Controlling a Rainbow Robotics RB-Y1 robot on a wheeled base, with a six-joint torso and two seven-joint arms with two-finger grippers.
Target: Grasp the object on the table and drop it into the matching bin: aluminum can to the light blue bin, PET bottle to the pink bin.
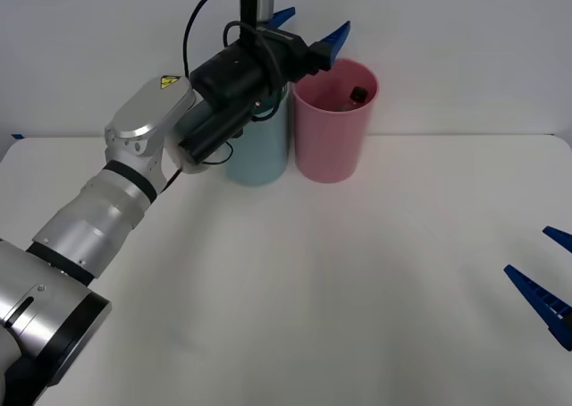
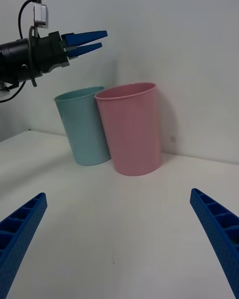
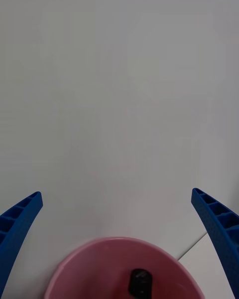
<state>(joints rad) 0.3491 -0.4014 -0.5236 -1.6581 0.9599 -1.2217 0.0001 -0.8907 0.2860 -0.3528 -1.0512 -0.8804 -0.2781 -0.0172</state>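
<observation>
The PET bottle (image 1: 358, 94) lies inside the pink bin (image 1: 335, 151), its black cap visible below the rim and under the spread fingers of the left gripper (image 1: 311, 29), which hangs over the bin's mouth holding nothing. In the left wrist view the bottle (image 3: 140, 282) sits low in the bin (image 3: 79, 269), between the two blue fingertips (image 3: 20, 219) and beneath them. By this showing the drop looks done, so the step in hand is most likely the withdrawal. To do it well, the left arm should keep the fingers high, clear of the rim, while swinging back, since they already hang well above both bins, and a lower pull could catch either rim and tip a bin on the table (image 1: 313, 290). Leaving the fingers apart is sensible; closing them gains nothing here. The right gripper (image 1: 552, 285) waits well away from the bins at the table's near right edge, its fingers (image 2: 219, 234) also spread wide and empty, and has no need to move.
</observation>
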